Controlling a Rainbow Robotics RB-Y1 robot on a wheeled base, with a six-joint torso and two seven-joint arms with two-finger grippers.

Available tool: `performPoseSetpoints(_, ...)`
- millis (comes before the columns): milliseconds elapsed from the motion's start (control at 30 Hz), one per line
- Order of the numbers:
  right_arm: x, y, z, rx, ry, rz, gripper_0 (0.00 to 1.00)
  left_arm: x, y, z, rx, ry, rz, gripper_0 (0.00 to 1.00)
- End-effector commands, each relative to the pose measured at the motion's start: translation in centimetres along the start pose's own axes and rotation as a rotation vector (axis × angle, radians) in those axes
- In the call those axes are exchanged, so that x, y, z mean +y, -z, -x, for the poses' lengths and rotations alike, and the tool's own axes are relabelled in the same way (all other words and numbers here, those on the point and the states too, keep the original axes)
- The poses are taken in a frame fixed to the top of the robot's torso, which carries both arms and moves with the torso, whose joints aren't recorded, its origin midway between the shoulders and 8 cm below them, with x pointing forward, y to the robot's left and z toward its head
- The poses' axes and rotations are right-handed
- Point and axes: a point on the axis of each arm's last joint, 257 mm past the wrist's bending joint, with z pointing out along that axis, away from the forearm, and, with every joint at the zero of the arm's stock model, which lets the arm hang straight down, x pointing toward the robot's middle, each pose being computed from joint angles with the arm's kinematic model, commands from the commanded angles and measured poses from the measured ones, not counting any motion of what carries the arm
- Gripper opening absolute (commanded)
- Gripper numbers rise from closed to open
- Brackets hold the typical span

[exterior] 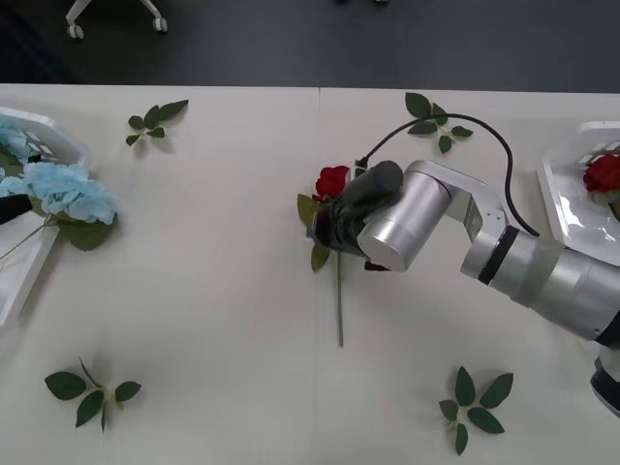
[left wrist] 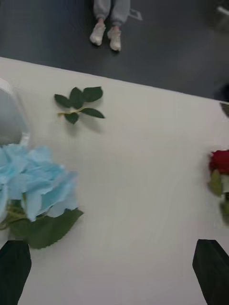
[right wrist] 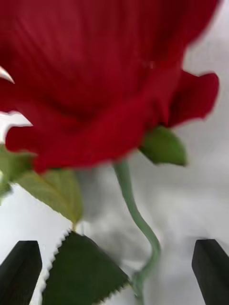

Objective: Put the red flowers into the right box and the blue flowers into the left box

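A red flower (exterior: 331, 181) lies at the table's middle, its stem (exterior: 339, 310) running toward me. My right gripper (exterior: 325, 229) hangs low over it, just below the bloom. In the right wrist view the gripper (right wrist: 114, 274) is open, with the stem (right wrist: 136, 214) and a leaf between the black fingers (right wrist: 211, 271). Another red flower (exterior: 603, 172) lies in the right box (exterior: 562, 199). Blue flowers (exterior: 60, 189) rest on the left box (exterior: 53, 139), partly over its rim. My left gripper (left wrist: 114, 274) stays open at the far left beside the blue flowers (left wrist: 33, 183).
Flowerless leaf sprigs lie at the back left (exterior: 155, 121), back right (exterior: 436, 121), front left (exterior: 92, 392) and front right (exterior: 475, 402). A black cable (exterior: 494, 145) loops over the right arm. Beyond the table's far edge is dark floor.
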Motion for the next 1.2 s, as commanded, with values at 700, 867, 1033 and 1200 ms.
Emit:
performPoseSetpoints(700,0.2,-2.1,-1.5,-0.032,0.131,-0.035,0.00,-10.0,2.1,-1.8,0.089,-0.419,-0.359,1.00)
performPoseSetpoints(867,0.1,-2.1,-1.4,-0.034,0.146,-0.038,0.00,-11.4,2.8,-2.9,0.134,-0.524,-0.435,1.00)
performPoseSetpoints(1033,-0.3,-2.0,-0.8,-0.050,0.172,-0.047,0.00,-12.7,2.9,-3.7,0.146,-0.577,-0.502,1.00)
performPoseSetpoints(1200,-0.4,-1.8,-0.4,-0.055,0.180,-0.047,0.00,-14.2,2.8,-4.3,0.118,-0.582,-0.559,1.00)
